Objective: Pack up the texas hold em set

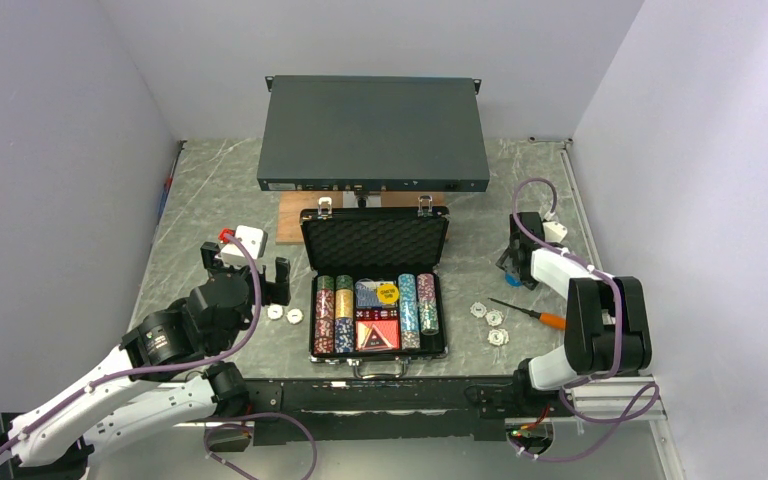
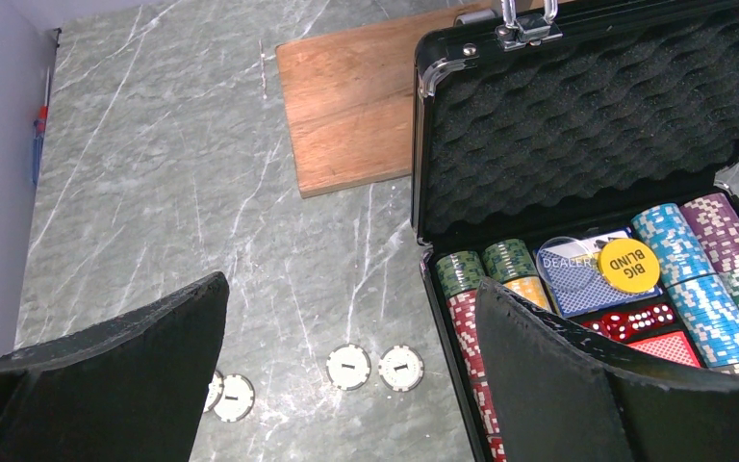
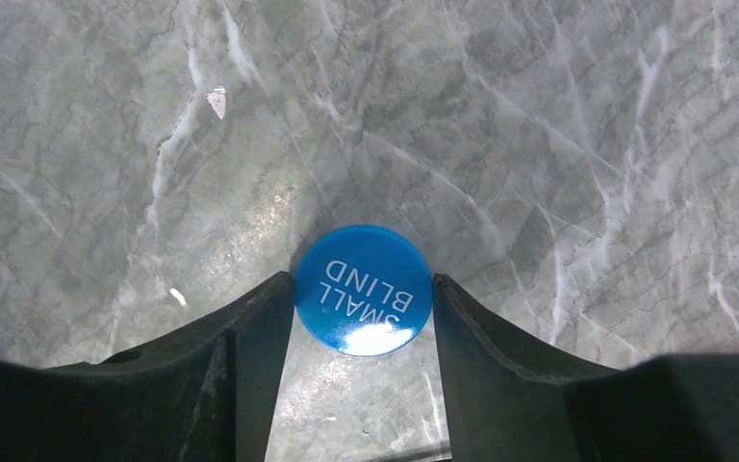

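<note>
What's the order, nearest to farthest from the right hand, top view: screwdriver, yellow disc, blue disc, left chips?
1. Blue disc, held in the hand.
2. Screwdriver, right of the case.
3. Yellow disc, inside the case.
4. Left chips, beyond the case.

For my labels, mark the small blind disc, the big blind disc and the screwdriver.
small blind disc (image 3: 364,291): right wrist view, centre of its blue face.
big blind disc (image 2: 628,265): left wrist view, centre of its yellow face.
screwdriver (image 1: 553,320): top external view, its orange handle.
</note>
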You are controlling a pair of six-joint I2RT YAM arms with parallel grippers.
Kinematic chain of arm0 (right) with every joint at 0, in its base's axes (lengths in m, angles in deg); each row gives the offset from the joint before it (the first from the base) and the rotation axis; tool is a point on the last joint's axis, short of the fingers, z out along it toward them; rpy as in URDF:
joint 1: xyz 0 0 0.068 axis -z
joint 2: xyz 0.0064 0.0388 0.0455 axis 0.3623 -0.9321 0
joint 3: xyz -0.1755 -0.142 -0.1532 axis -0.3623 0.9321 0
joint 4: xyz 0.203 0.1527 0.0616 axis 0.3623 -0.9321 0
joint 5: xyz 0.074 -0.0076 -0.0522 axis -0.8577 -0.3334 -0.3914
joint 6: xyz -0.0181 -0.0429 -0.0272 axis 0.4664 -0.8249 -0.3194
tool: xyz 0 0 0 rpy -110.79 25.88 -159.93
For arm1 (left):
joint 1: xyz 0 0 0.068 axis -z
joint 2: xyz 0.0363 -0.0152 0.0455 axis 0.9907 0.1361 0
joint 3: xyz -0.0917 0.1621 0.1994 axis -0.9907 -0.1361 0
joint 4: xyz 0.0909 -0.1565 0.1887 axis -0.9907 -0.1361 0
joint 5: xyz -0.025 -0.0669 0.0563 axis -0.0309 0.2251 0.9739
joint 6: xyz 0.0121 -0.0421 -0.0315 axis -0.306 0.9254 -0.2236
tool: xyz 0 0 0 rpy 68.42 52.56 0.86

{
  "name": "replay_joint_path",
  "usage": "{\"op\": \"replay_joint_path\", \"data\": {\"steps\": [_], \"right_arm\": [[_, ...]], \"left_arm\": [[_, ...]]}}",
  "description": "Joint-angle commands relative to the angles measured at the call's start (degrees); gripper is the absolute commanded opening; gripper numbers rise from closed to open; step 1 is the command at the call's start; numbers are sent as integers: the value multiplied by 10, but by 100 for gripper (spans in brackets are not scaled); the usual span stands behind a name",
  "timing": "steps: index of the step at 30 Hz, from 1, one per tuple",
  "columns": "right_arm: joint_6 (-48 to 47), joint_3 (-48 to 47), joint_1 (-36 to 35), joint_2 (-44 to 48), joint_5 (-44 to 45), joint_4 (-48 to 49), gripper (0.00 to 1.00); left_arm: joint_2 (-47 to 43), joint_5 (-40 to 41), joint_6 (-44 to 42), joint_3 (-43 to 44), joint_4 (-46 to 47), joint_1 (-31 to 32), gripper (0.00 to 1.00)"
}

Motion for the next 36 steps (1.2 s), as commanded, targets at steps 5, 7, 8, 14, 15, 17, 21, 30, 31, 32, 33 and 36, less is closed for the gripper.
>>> {"op": "replay_joint_path", "data": {"steps": [5, 7, 8, 14, 15, 17, 21, 30, 31, 32, 33, 36], "right_arm": [[-3, -6, -4, -20, -21, -7, 49], [-4, -7, -3, -19, -22, -7, 48], [-4, -8, -3, -17, -23, -7, 47], [-16, 16, -4, 52, -41, 19, 37], [-18, 26, -4, 73, -42, 30, 37], [-24, 46, -4, 109, -47, 50, 35], [-33, 64, -4, 158, -54, 56, 33], [-60, 80, -84, 277, -98, 15, 31], [-64, 85, -115, 308, -86, 17, 31], [-65, 90, -162, 330, -76, 18, 31], [-63, 95, -196, 352, -69, 22, 32], [-45, 110, -291, 393, -53, 36, 31]], "left_arm": [[-3, 3, -2, 5, 1, 1, 99], [-5, 3, -2, 5, 1, 2, 99], [-5, 3, -2, 5, 1, 1, 99], [-6, 4, -2, 4, 2, 1, 99], [-7, 4, -2, 5, 3, 1, 99], [-5, 4, -3, 5, 3, 2, 99], [-2, 4, -2, 5, 1, 1, 99], [-6, 4, -2, 5, 3, 2, 99], [-6, 5, -1, 5, 3, 1, 99], [-7, 5, -1, 5, 3, 1, 99], [-6, 5, -1, 5, 3, 2, 99], [-6, 7, 0, 5, 2, 1, 99]]}}
